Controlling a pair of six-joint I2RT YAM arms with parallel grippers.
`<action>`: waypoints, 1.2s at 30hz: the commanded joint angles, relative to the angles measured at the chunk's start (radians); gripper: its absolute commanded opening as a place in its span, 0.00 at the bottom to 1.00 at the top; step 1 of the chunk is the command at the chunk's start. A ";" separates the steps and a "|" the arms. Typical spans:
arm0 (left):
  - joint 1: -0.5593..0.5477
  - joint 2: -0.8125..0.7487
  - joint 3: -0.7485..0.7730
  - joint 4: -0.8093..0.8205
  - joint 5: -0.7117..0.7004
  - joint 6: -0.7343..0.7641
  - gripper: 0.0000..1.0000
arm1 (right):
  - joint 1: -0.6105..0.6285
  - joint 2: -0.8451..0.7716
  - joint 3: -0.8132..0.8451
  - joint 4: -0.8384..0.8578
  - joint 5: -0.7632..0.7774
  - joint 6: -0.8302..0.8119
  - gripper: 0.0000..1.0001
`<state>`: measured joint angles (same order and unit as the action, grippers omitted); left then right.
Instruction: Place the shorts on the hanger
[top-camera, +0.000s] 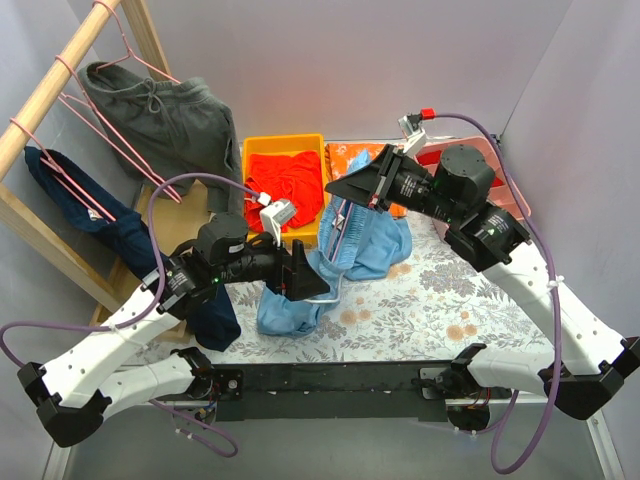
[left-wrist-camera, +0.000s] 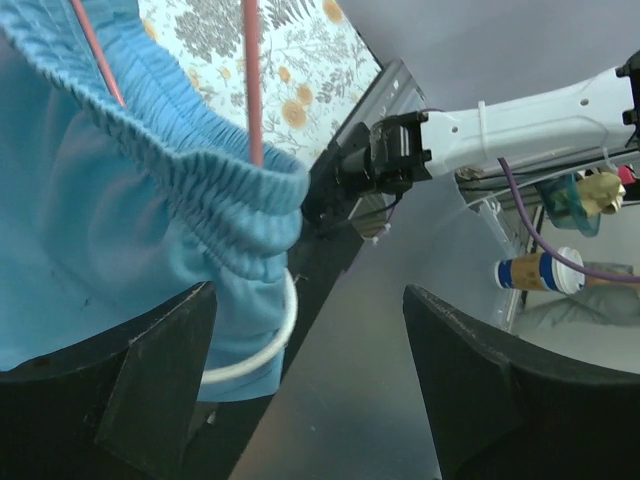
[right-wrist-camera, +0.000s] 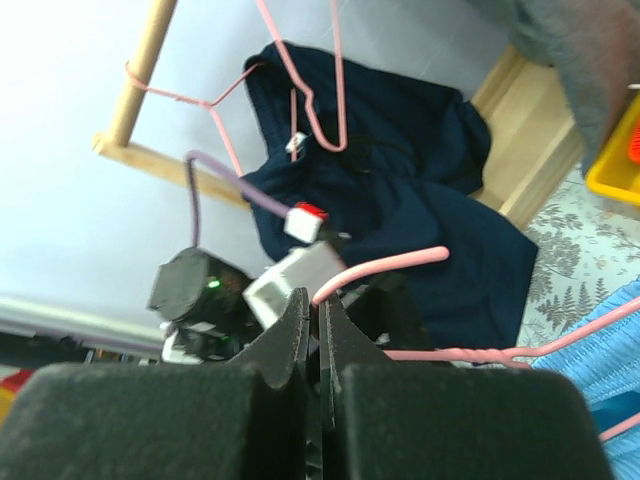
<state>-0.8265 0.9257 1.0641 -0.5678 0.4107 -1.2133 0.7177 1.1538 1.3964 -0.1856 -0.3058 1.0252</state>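
Note:
The light sky-blue shorts (top-camera: 365, 240) hang on the pink wire hanger (top-camera: 340, 225) in the middle of the table, and their lower part is bunched on the floral cloth (top-camera: 290, 312). My right gripper (top-camera: 347, 190) is shut on the hanger's hook (right-wrist-camera: 385, 264), which comes out from between the closed jaws (right-wrist-camera: 320, 312). My left gripper (top-camera: 308, 276) is open beside the shorts. In the left wrist view the elastic waistband (left-wrist-camera: 170, 140) is draped over two pink wires (left-wrist-camera: 251, 80). The fabric and a white cord loop (left-wrist-camera: 268, 352) lie against my left finger (left-wrist-camera: 110, 385); the gap between the jaws (left-wrist-camera: 310, 385) is empty.
A yellow bin (top-camera: 283, 146) with bright orange shorts stands at the back. Dark grey shorts (top-camera: 160, 115) and navy shorts (top-camera: 105, 220) hang on pink hangers from the wooden rack (top-camera: 45, 95) at the left. A red-and-orange item (top-camera: 440, 160) lies behind my right arm.

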 joint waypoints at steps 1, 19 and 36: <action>0.004 -0.034 -0.030 0.047 0.105 -0.048 0.76 | -0.001 0.015 0.147 0.017 -0.118 -0.037 0.01; -0.010 0.018 -0.125 0.411 0.016 -0.204 0.65 | -0.001 0.098 0.262 0.072 -0.200 0.013 0.01; -0.033 0.065 -0.208 0.686 -0.022 -0.278 0.46 | -0.001 0.118 0.300 0.172 -0.249 0.085 0.01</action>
<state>-0.8543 0.9989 0.8745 0.0360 0.4221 -1.4689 0.7136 1.2827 1.6218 -0.1627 -0.5091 1.0710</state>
